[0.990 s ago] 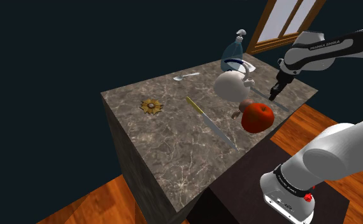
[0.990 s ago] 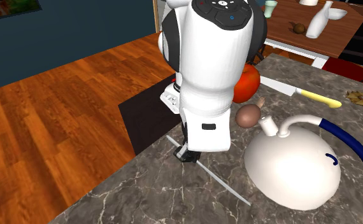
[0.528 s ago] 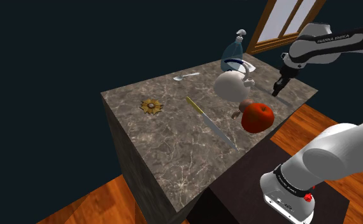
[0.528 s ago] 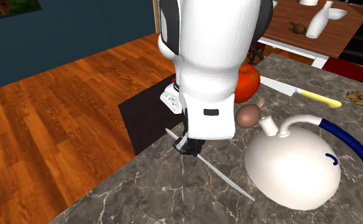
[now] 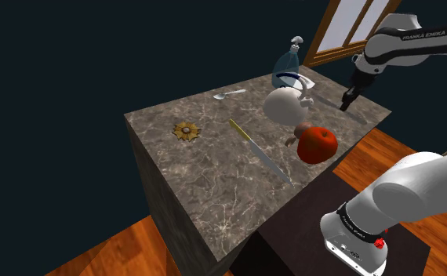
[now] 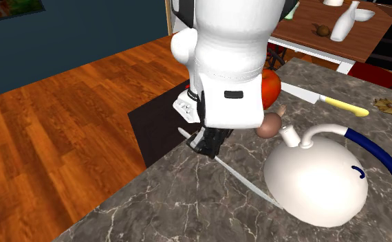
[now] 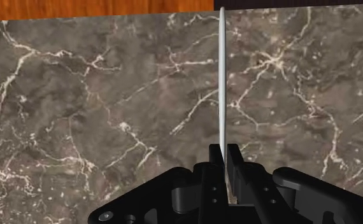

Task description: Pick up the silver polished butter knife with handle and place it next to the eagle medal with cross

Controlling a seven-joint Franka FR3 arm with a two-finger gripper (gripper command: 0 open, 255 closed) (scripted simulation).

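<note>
Pinched near its middle between gripper (image 7: 225, 156) jaws: butter knife (image 7: 222, 83), upper right of shoulder view, over counter (image 5: 206, 172). Teapot (image 6: 318, 182) just beside far tip. Red fruit (image 5: 317, 143) and yellow-handled knife (image 5: 253, 145) between there and medal (image 5: 187, 130), centre left. Higher than a second ago.

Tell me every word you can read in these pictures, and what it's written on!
"FRANKA EMIKA": on the upper link of the white arm, at the shoulder view's upper right.
Small white letters on the dark ring at the arm's base: too small to read.
Butter knife, clasped in the gripper: no writing on it.
</note>
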